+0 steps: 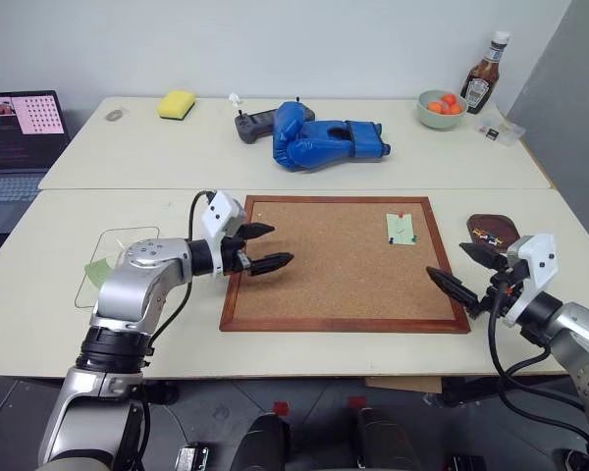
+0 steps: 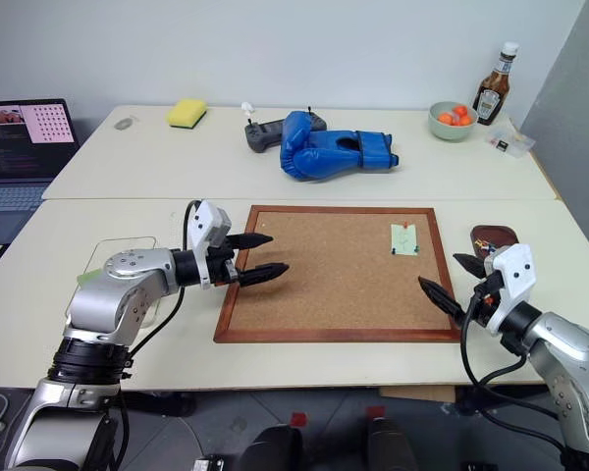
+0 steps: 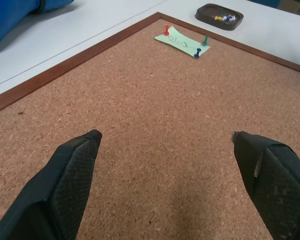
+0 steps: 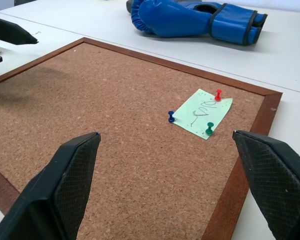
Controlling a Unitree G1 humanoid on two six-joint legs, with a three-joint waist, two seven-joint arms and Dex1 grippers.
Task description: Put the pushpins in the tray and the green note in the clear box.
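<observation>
Black pincers spread wide over the corkboard, nothing gripped yet.

Black fingers of the right gripper (image 1: 458,268) stand fully apart at the corkboard's (image 1: 324,285) four-o'clock corner; the left gripper (image 1: 265,245), equally agape, hovers over its nine-o'clock edge. From the right gripper, the green note (image 4: 202,114) lies toward eleven o'clock, flat on the cork near the board's one-o'clock corner, pinned by three pushpins: red pushpin (image 4: 218,94), blue pushpin (image 4: 171,116), green pushpin (image 4: 209,129). The tray (image 1: 492,230), already holding several pins, sits off the board at three o'clock; the clear box (image 1: 118,263) rests at nine o'clock beside the left arm. Judging from this, the first pin is the step in hand. The right gripper is nearer: it should narrow its jaws, pinch one head squarely and pull straight up, leaving the paper untorn.
</observation>
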